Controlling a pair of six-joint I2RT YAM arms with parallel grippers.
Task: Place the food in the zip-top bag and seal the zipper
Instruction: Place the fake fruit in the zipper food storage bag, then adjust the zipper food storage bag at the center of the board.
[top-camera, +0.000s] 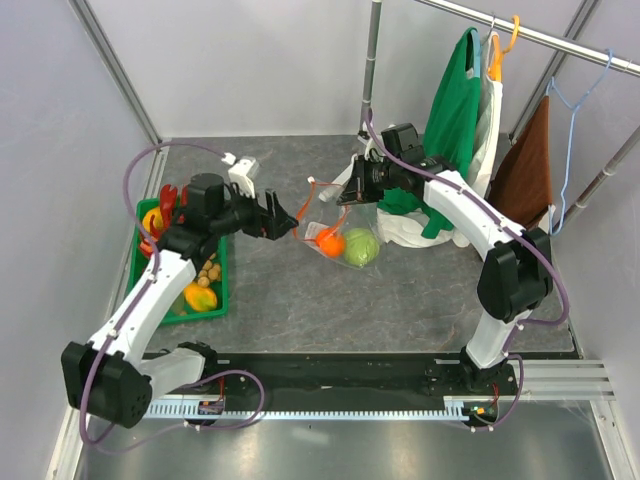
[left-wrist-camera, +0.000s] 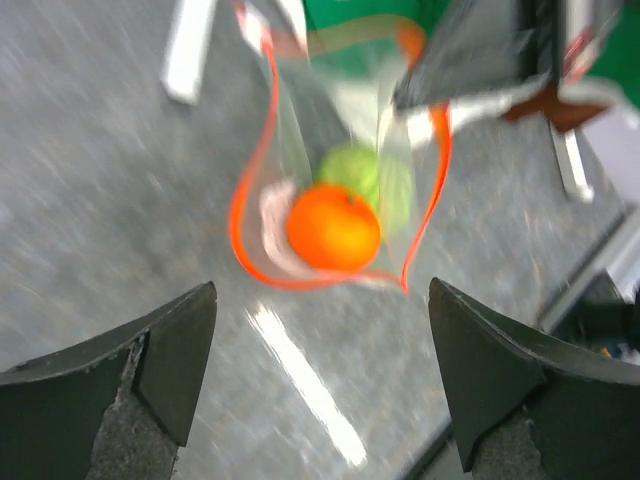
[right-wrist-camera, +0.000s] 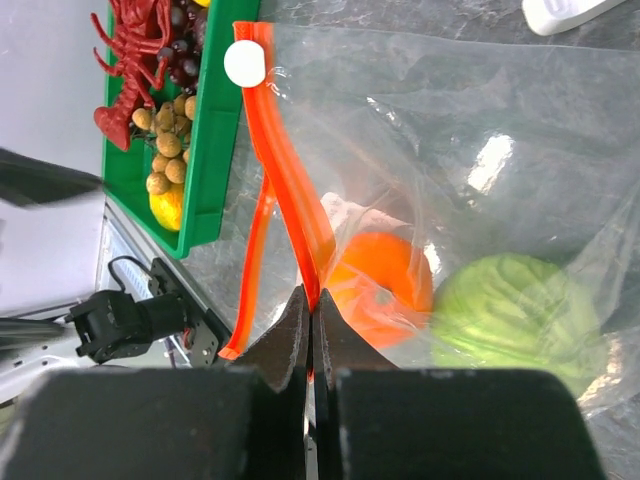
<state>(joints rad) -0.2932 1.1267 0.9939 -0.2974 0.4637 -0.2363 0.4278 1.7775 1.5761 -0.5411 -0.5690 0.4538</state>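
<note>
Pinching the zipper (right-wrist-camera: 285, 190) of the zip-top bag (right-wrist-camera: 480, 120), the right hand (right-wrist-camera: 312, 310) is clamped tight; the left hand (left-wrist-camera: 320, 300) gapes wide, empty, facing the orange fruit (left-wrist-camera: 333, 228) and cabbage (left-wrist-camera: 365, 175) inside.

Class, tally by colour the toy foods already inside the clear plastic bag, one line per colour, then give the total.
Orange: 1, the round orange plastic fruit
Green: 1, the pale green leafy cabbage
Pink: 1, the pale pink food beside the orange fruit
Total: 3 toy foods inside the clear zip-top bag
</note>
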